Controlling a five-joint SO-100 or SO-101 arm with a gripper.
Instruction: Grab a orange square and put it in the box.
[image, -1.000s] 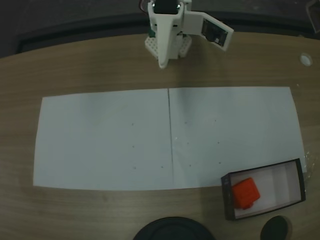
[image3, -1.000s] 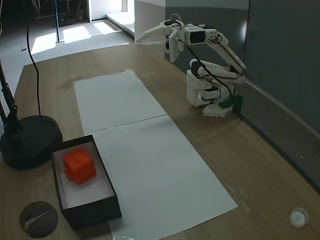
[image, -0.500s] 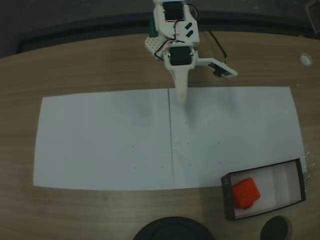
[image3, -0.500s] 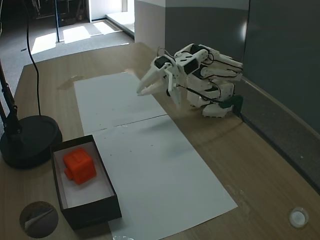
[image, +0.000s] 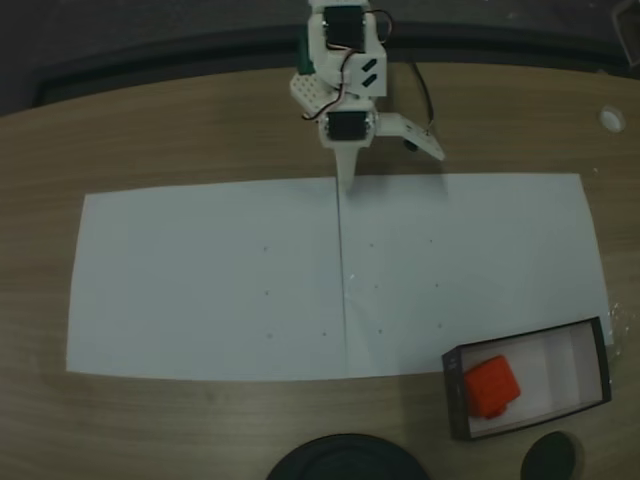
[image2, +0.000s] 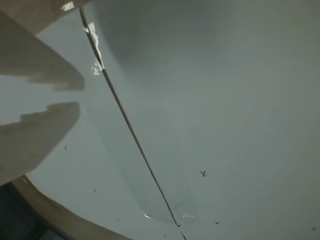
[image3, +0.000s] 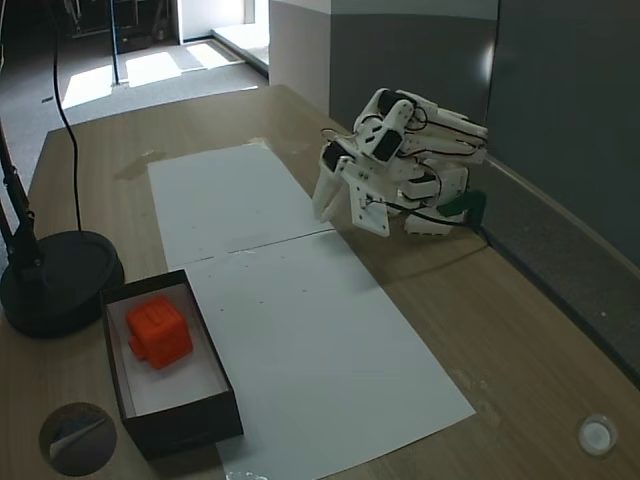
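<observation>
The orange square (image: 492, 386) (image3: 158, 330) lies inside the box (image: 452, 396) (image3: 190, 425), at its end nearer the middle of the table. The box sits at the paper's near right corner in the view from above. The white arm is folded down over its base at the far table edge. My gripper (image: 390, 170) (image3: 350, 222) hangs just above the far edge of the paper, far from the box, open and holding nothing. In the wrist view a pale finger (image2: 35, 140) reaches in from the left over the seam between two sheets.
Two white paper sheets (image: 210, 280) cover the middle of the wooden table. A round black lamp base (image: 345, 458) (image3: 55, 280) and a small black disc (image: 552, 458) (image3: 77, 438) stand close to the box. A small white cap (image: 611, 118) lies far off.
The arm has come down from a raised pose and folded back toward its base, with the gripper tipping down to the paper's far edge. The orange square and the box have not moved.
</observation>
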